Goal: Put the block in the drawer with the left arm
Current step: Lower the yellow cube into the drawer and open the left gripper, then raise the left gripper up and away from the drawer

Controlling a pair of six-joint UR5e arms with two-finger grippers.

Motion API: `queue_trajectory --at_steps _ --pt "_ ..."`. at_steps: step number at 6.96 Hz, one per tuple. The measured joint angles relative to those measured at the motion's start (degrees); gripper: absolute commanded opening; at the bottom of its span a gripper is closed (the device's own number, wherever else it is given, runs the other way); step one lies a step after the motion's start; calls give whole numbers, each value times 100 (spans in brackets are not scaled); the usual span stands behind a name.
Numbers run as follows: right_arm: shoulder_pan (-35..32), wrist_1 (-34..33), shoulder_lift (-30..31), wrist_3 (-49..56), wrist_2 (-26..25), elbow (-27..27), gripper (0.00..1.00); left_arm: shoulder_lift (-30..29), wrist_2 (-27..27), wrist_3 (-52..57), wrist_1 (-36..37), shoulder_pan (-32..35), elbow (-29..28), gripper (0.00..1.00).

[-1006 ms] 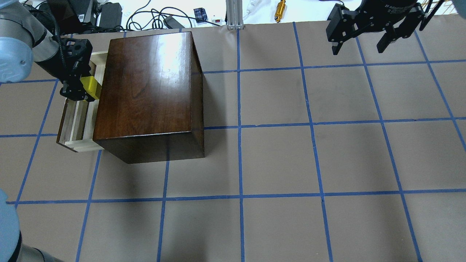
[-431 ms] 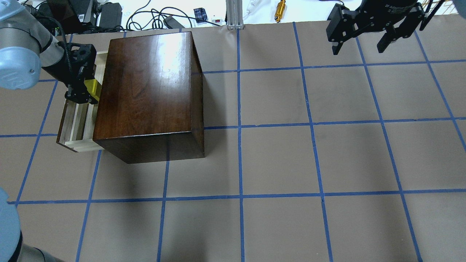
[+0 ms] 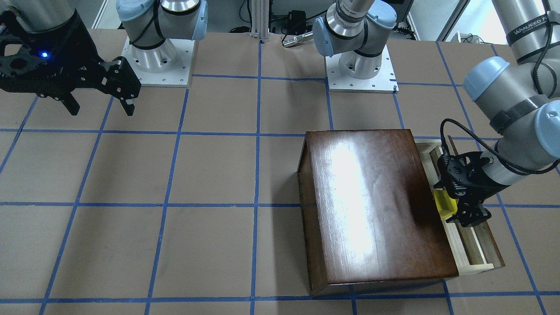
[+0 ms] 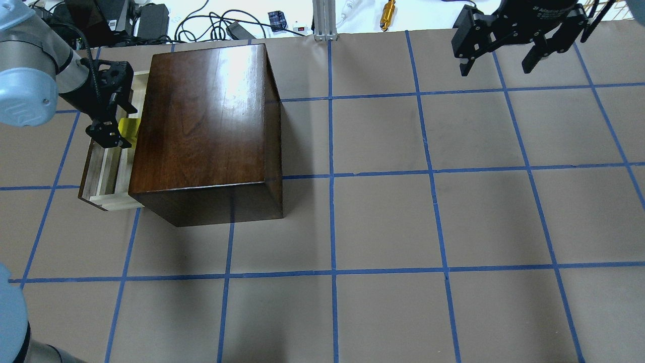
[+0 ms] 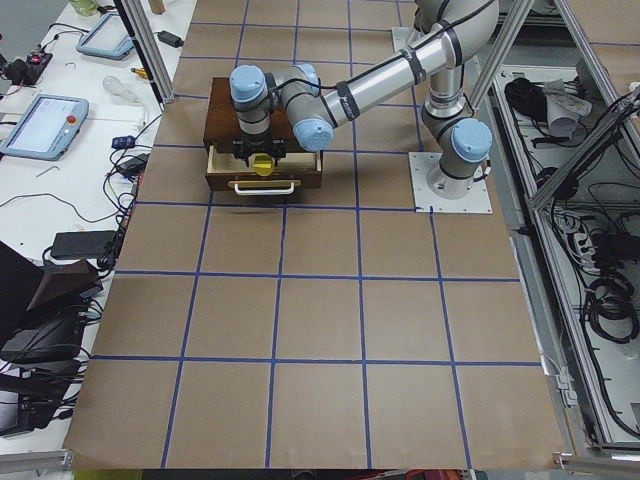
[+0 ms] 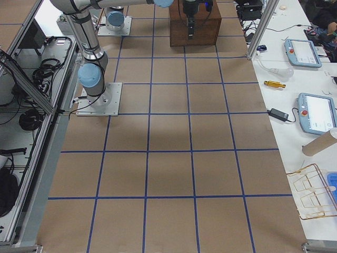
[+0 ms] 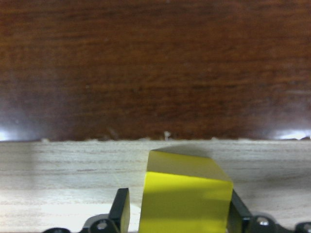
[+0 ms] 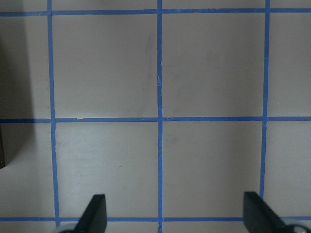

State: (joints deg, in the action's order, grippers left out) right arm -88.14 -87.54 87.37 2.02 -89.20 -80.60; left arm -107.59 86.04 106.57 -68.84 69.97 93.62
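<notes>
block [image 7: 187,199] is between the left gripper [image 7: 179,212] fingers, low inside the open drawer [image 7: 73,165], over its pale floor.

Left wrist view only: the finger on that view's right lies against the block, and a thin strip of pale wood shows between the block and the other finger. Can't tell whether the block is actually pinched. Just ahead of the fingertips is the cabinet [image 7: 155,68] dark face.

Overhead: block [image 4: 129,128] is half hidden, wedged between the fingers and the cabinet [image 4: 201,116] top edge. The left arm [image 4: 30,65] points the left gripper [image 4: 108,135] down into the drawer [image 4: 108,174]. Finger contact can't be seen here.

Front-facing adds:
- a black braided cable [image 3: 470,133] looping to the left gripper [image 3: 467,211]
- a black strap [image 3: 527,27] on the left arm, white letters, reads roughly "WANJEED"

Exterior left is the only view of the drawer front: dark panel with a pale handle [image 5: 262,189]. The block [image 5: 262,166] is just behind it, under the fingers.

Exterior right shows only the cabinet [image 6: 195,26] back. Drawer and block are hidden.

right gripper [image 4: 496,69]: fingers spread wide, well apart from the cabinet. Right wrist view shows only brown desk [image 8: 107,63] with a blue tape grid past the fingertips. The blue light [image 3: 43,54] on its body shows in front-facing only. The white lettering [image 4: 549,7] on its top shows in overhead only; it starts "2F Adaptive", rest unreadable.
</notes>
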Motion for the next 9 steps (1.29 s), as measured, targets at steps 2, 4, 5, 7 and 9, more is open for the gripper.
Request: queue_trajectory --at_steps 2,4,5,7,9 --pt "-1 0 2 0 1 0 100 303 28 -284 -325 35 -108 100" --pt "0 0 1 0 1 0 100 706 58 -837 -1151 64 -406 100" --pt "3 0 0 0 2 0 100 889 65 -1317 -1593 143 -600 100" --pt "2 0 0 0 7 0 100 1143 84 -2628 -2113 606 -830 100" --pt "-1 0 7 0 8 0 100 1290 90 -4262 -2401 1075 -861 100"
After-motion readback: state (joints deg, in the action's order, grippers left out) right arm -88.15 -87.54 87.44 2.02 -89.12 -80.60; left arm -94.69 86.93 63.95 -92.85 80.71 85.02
